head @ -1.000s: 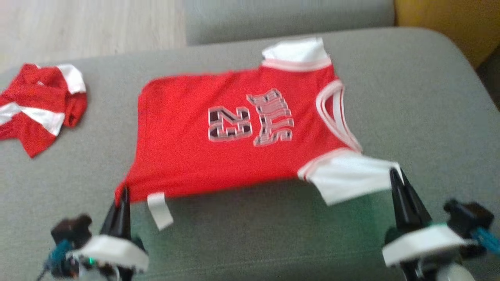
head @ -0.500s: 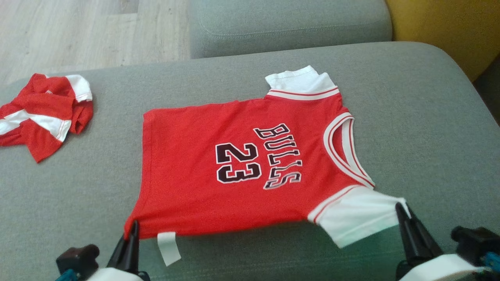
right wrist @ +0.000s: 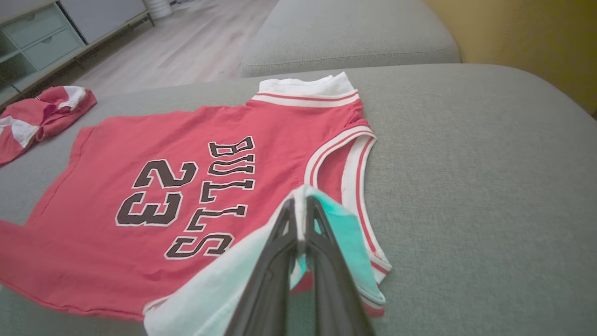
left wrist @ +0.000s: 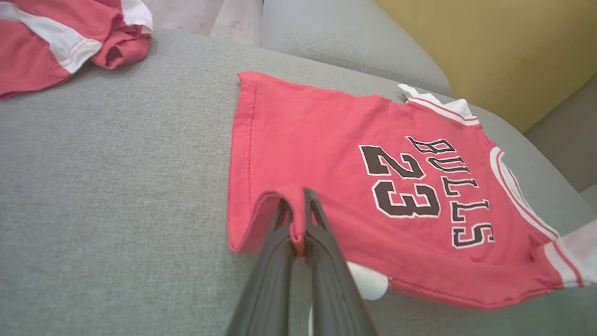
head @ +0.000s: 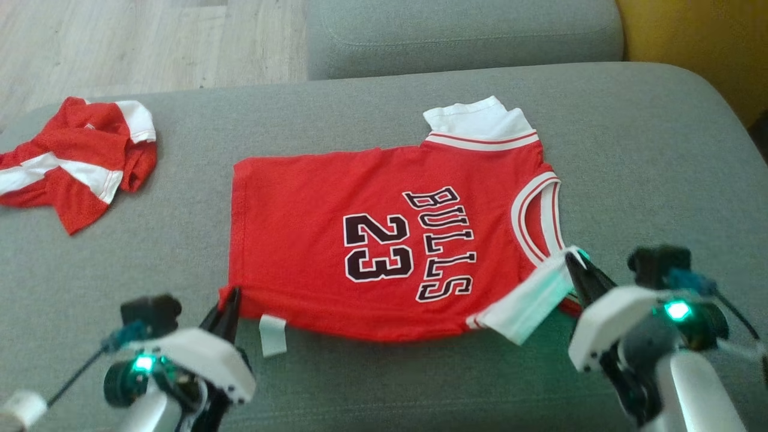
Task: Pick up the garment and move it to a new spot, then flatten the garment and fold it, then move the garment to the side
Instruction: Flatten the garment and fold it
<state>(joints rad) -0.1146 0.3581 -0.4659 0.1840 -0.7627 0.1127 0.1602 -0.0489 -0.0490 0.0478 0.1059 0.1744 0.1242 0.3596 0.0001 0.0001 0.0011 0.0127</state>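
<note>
The garment [head: 336,204] is a red jersey with white sleeves, lettered "BULLS 23", spread across the grey sofa seat [head: 648,156]. Its near edge is lifted and turned over toward the middle. My left gripper [head: 231,298] is shut on the near hem corner; in the left wrist view the red cloth [left wrist: 280,140] bunches between the dark fingers [left wrist: 275,261]. Over on the other side my right gripper [head: 576,261] is shut on the near white sleeve [head: 528,300], raised over the neckline. The right wrist view shows that sleeve [right wrist: 219,284] draped from the fingertips [right wrist: 326,252].
A second crumpled red and white garment [head: 78,159] lies at the seat's far left. A grey backrest cushion [head: 462,33] runs along the far side, with wooden floor [head: 138,42] beyond and a yellow wall [head: 702,42] at the right.
Both grippers have carried the near edge a little forward over the jersey, the right one bringing the white sleeve over the neckline. The camera has shifted between frames.
</note>
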